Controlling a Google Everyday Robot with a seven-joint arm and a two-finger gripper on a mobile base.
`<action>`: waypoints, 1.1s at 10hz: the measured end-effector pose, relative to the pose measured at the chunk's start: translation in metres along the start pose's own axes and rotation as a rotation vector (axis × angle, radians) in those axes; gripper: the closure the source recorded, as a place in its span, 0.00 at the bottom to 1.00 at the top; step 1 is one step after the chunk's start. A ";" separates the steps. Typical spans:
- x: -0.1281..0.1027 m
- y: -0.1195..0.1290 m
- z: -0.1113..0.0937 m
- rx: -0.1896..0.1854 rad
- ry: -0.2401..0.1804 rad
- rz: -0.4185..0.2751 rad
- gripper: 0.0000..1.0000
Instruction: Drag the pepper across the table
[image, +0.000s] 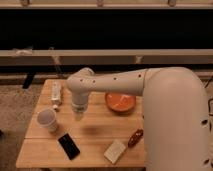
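The hand hangs over the middle of the worktop, pressed together and pinching nothing. The pepper lies well apart at its four o'clock, near the right edge (just beside a pale block). The drag looks unstarted: reaching, contact and pulling all remain.

Small elongated glossy pepper: dark red-brown. Rectangular wooden table: light tan, plank stripes running left to right. Round bowl: orange. Flat rectangular phone: black. Round cup: white. Flat block beside pepper: pale cream. Smooth robot arm: off-white (small dark dots along it). Gripper, above table between cup and bowl: same off-white.
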 end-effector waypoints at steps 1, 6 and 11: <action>0.000 0.000 0.000 0.000 0.000 0.000 0.96; 0.001 0.000 0.000 -0.001 0.000 0.000 0.96; 0.055 0.019 -0.026 0.023 0.049 -0.003 0.96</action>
